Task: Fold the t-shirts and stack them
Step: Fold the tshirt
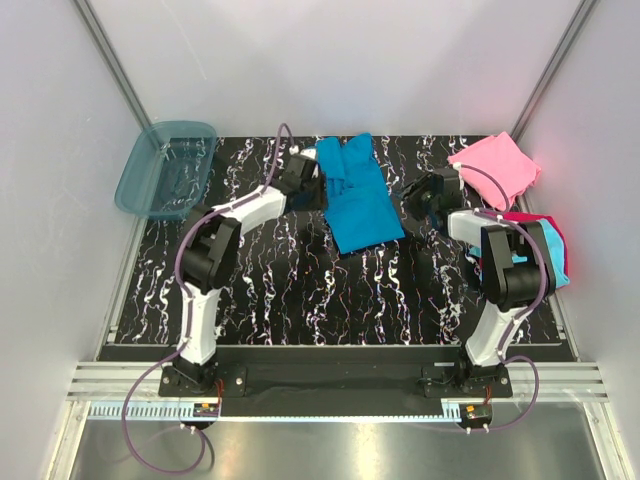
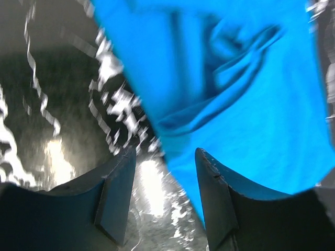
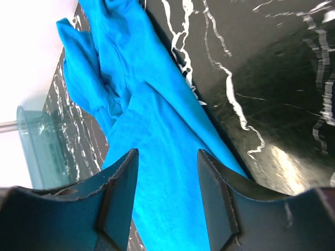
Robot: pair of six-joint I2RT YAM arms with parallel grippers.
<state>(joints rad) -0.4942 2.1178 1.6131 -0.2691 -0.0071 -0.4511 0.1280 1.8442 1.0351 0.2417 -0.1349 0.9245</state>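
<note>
A teal-blue t-shirt (image 1: 356, 196) lies partly folded and rumpled at the back middle of the black marbled table (image 1: 300, 290). My left gripper (image 1: 318, 186) is open at the shirt's left edge; in the left wrist view the cloth (image 2: 251, 89) lies past and beside my right finger, with bare table between the jaws. My right gripper (image 1: 414, 210) is open just right of the shirt, and the right wrist view shows the cloth (image 3: 157, 136) beyond its jaws. A pink folded shirt (image 1: 497, 165) lies at the back right. A stack of magenta-red and cyan folded shirts (image 1: 553, 247) sits at the right edge.
A translucent blue plastic tub (image 1: 166, 167) stands at the back left corner, also showing in the right wrist view (image 3: 44, 146). White walls close in the table on three sides. A metal rail (image 1: 320, 380) runs along the near edge by the arm bases.
</note>
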